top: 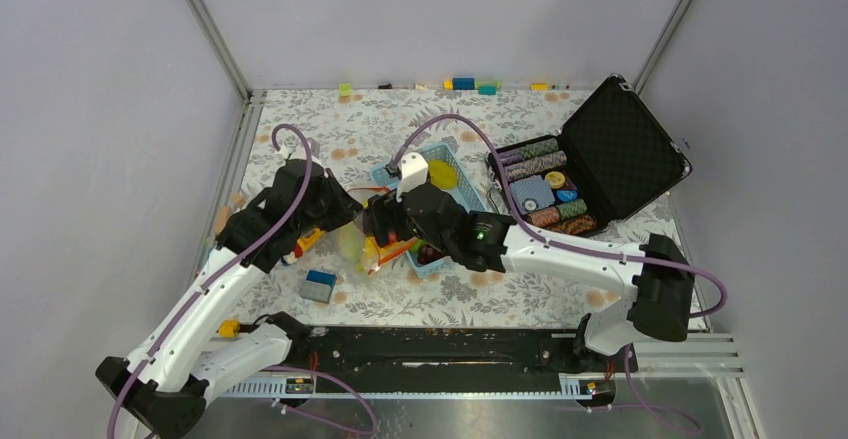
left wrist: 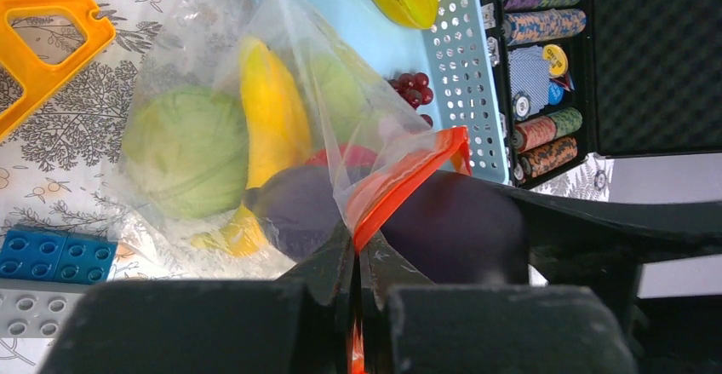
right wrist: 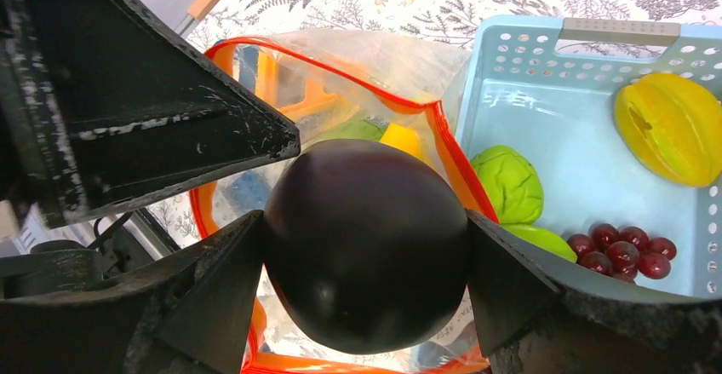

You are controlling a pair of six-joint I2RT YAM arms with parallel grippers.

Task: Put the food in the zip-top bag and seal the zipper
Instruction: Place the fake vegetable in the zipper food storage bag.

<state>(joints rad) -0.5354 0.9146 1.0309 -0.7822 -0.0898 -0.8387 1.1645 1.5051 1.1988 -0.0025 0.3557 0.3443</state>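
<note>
The zipper (left wrist: 409, 178) is clamped by the left gripper (left wrist: 356, 250). A purple toy fruit (right wrist: 366, 242) is grasped by the right gripper (right wrist: 364, 263). The banana (left wrist: 272, 118) is bagged. Grapes (right wrist: 621, 250) and sealing are outstanding.

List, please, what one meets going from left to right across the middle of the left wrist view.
orange triangular frame → pale green cabbage head → yellow banana → dark red grapes → poker chips → black foam lid of the case

My arms: white links, black joints.
I see purple cables (top: 447, 117) looping off left arm (top: 190, 309) and right arm (top: 570, 251); right gripper (right wrist: 366, 221), fingers (right wrist: 204, 297) black, scuffed, at 5 and 7 o'clock.
</note>
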